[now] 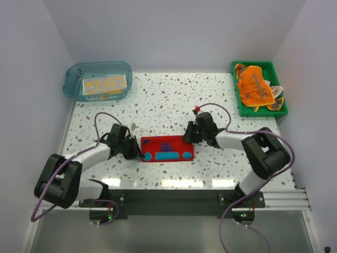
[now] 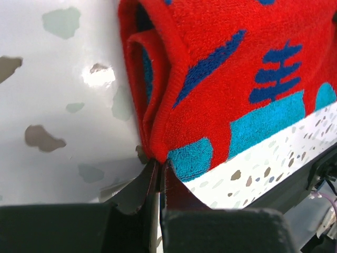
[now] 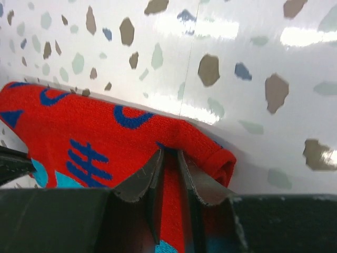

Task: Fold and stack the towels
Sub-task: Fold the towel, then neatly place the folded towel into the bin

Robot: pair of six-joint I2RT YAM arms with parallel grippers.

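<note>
**Top external view: red towel held at left end only, fold unfinished**

Location. The red towel [image 1: 167,149] lies mid-table as a flat strip, teal and blue pattern up, between the 2 arms. It is well apart from the tub [image 1: 71,84] at the far left, which holds a folded cream towel [image 1: 104,85]. It is equally far from the tray [image 1: 236,95] at the far right, where an orange towel [image 1: 255,84] lies crumpled on other cloths.

Left gripper [image 2: 158,167]. The jaws are pressed together with almost no gap. They pinch only the hem at the near corner of the towel's left end, where at least 2 layers curl open.

Right gripper [image 3: 169,157]. The jaws are narrowed to a slim gap with red cloth between them, at the right end just inside its rolled edge, not gripping it.

Risks, as judged:
1. The left hold is shallow. A pull or lift could slip the hem free and drop that end.
2. The left pinch may catch 1 layer only, and the loose layers would then sag and spoil the fold.
3. Uneven travel of the 2 arms would skew the edges.
4. Dragging across the table [image 1: 210,105] could bunch the underside.
</note>
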